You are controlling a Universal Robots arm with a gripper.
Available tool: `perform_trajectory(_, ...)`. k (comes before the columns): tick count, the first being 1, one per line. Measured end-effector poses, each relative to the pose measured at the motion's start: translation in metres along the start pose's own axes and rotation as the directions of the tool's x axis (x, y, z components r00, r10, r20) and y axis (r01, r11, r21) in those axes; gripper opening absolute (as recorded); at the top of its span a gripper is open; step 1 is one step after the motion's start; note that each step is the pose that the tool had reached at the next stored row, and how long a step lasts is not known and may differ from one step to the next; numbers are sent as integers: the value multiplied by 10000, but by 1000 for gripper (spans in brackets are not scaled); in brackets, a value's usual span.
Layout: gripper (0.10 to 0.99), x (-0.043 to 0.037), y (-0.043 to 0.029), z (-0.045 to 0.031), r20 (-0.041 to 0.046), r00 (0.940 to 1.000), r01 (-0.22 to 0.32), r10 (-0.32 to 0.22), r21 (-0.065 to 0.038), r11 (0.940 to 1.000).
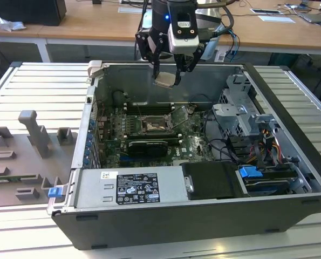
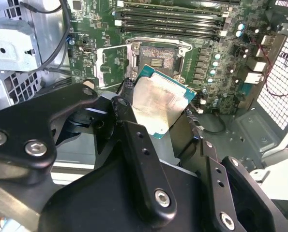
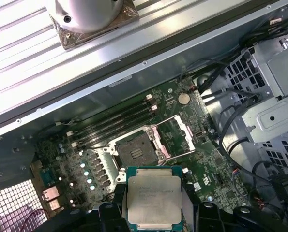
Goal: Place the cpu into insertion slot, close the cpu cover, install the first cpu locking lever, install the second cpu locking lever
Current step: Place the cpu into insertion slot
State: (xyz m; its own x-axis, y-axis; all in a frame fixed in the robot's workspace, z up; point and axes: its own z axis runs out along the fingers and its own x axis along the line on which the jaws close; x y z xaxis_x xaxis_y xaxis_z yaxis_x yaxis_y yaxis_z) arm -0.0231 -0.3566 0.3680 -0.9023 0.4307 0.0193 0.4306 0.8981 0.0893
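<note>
black jointed end effector [image 2: 158,104] with silver screws [image 2: 161,197].

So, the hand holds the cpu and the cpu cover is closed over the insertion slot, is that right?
No: the first wrist view shows the cpu cover flipped open beside the insertion slot; the hand does hold the cpu.

The exterior view looks down at a slant on the open computer case [image 1: 165,226] from well off, taking in the whole case and the ribbed table [image 1: 36,81] around it. Both wrist views hang close above the case's inside, facing down past the gripper [image 2: 159,104] [image 3: 155,198] and the cpu [image 2: 156,111] [image 3: 154,205] clamped in it onto the circuit board [image 2: 221,29] [image 3: 206,164]. All three views share the insertion slot [image 1: 152,127] [image 2: 158,60] [image 3: 136,150] and the memory slots [image 1: 149,108] [image 2: 168,14] [image 3: 114,121] beside it.
</note>
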Motion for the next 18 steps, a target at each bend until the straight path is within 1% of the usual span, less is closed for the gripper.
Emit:
perform_trajectory(5,541,0,0,0,22,9997,-240,240,-5,9997)
perform_trajectory(18,541,0,0,1,57,9979,-638,638,-14,9980)
